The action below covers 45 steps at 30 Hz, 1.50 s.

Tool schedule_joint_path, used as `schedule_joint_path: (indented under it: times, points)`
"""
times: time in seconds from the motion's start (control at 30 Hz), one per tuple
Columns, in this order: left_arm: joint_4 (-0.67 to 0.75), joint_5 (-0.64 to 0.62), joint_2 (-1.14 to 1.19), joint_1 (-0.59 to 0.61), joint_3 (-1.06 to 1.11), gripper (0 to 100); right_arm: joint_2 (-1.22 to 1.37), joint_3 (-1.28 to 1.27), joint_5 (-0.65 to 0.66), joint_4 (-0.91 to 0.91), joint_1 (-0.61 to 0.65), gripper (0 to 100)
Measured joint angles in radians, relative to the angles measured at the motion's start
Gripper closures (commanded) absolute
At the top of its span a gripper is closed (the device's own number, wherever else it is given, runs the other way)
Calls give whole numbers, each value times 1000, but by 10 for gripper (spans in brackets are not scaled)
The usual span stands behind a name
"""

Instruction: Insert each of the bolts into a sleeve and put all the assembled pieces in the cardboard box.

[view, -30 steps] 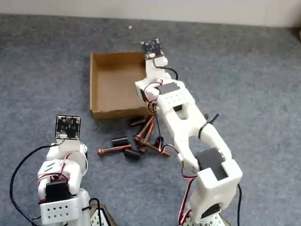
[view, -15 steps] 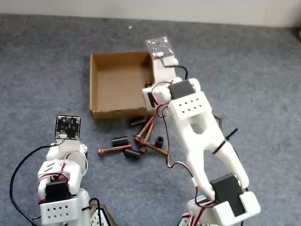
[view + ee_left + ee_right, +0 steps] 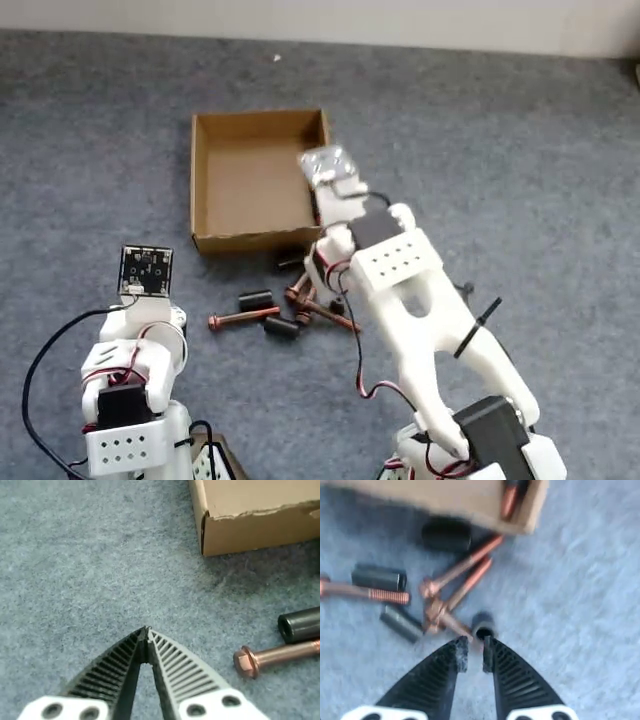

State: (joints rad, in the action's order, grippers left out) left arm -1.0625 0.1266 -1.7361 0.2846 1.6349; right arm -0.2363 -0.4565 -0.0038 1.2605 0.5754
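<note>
At left gripper (image 3: pixel 146 632): fingers pressed together, empty. At right gripper (image 3: pixel 474 647): fingers slightly parted, empty, over bolts (image 3: pixel 465 565) and sleeves (image 3: pixel 379 578) scattered on surface (image 3: pixel 75 555) beside cardboard box (image 3: pixel 445 500).

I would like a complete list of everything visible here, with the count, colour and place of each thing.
cardboard box: one, brown, open, behind the loose parts.
assembled piece: one, copper and black, inside the box by a corner.
bolts: four loose, copper, on the surface before the box.
sleeves: four loose, black, among the bolts.
surface: grey, carpet-like.
arms: two, white.
left pincer: black, shut, over bare surface.
right pincer: black, slightly open, beside the upright sleeve.
</note>
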Motion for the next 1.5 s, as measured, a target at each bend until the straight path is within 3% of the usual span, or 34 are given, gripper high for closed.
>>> schedule_joint_path:
  times: [0.23, 0.5, 0.8, 1.17, 1.3, 1.5]
  points:
    - [3, 0, 0, 0, 0, 993, 64, -104, 0, -132, 3, 950]
    - [3, 0, 0, 0, 0, 993, 199, -89, -2, -288, -133, 950]
    - [3, 0, 0, 0, 0, 993, 147, -51, -8, -210, -132, 946]
    - [3, 0, 0, 0, 0, 993, 107, -51, -385, -180, -38, 918]
    - [3, 0, 0, 0, 0, 993, 107, -51, -479, -178, -21, 827]
    - [3, 0, 0, 0, 0, 993, 107, -51, -548, -173, -20, 825]
